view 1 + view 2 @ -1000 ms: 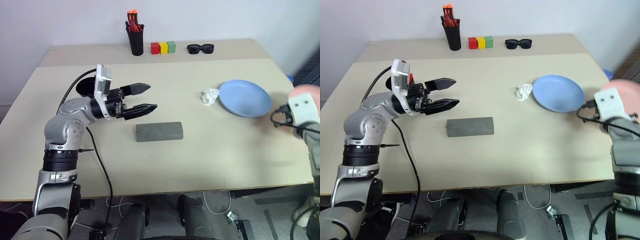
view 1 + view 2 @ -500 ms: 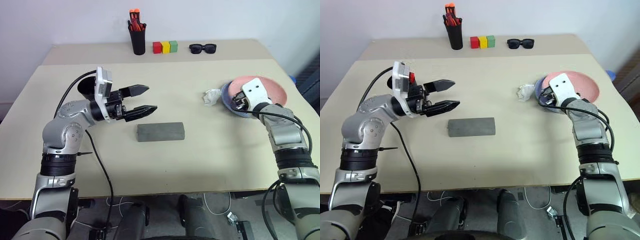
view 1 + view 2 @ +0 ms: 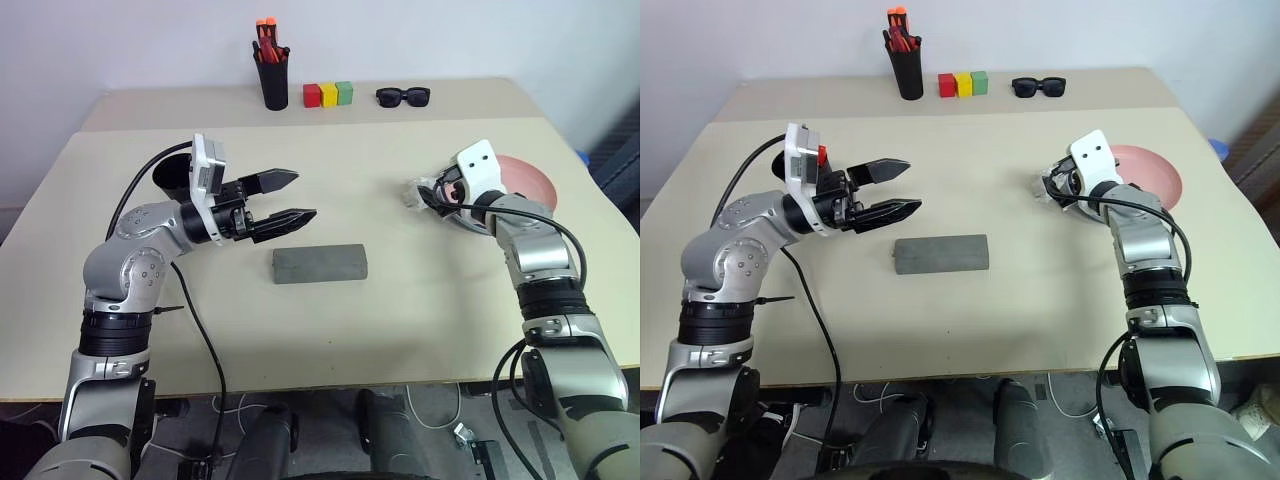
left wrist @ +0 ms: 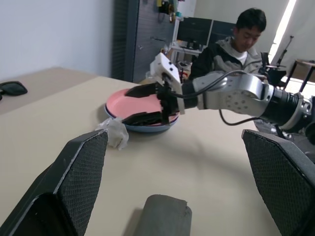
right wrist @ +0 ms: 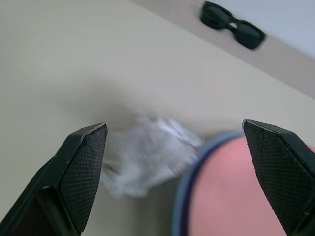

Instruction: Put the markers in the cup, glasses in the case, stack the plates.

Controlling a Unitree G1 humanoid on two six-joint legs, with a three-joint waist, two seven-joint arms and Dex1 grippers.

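Stacking looks done: pink plate [image 3: 1150, 172] sits on blue plate [image 4: 147, 129], whose rim peeks out underneath, near the table's [image 3: 400, 320] right edge. Right gripper [image 4: 147, 104] is spread wide with nothing between its fingers, hovering over the stack's near-left rim, just beside a crumpled white paper wad [image 5: 142, 152]. Left gripper [image 3: 292, 197] is also spread and empty, held above the table's left-centre, pointing right.

Grey case [image 3: 320, 264] lies shut in the middle of the table, just below the left gripper. Black cup [image 3: 172, 172] sits near the left edge, partly hidden behind the left arm; can't tell if the markers are inside it. Can't spot the wire-frame glasses either; possibly in the closed case, not verifiable.

Far edge: pen holder [image 3: 274, 80] with orange-capped pens, three coloured blocks [image 3: 328, 95], dark sunglasses [image 3: 403, 96]. A person [image 4: 236, 46] sits beyond the table's right side.

Risks, as a judgement:
- Right fingers hang low over the plate rim; pulling back at that height could catch the lip and slide or tip the pink plate off.
- Fingers could also snag the paper wad and drag it.
- Sunglasses and pen holder are lookalike distractors for any remaining pick.
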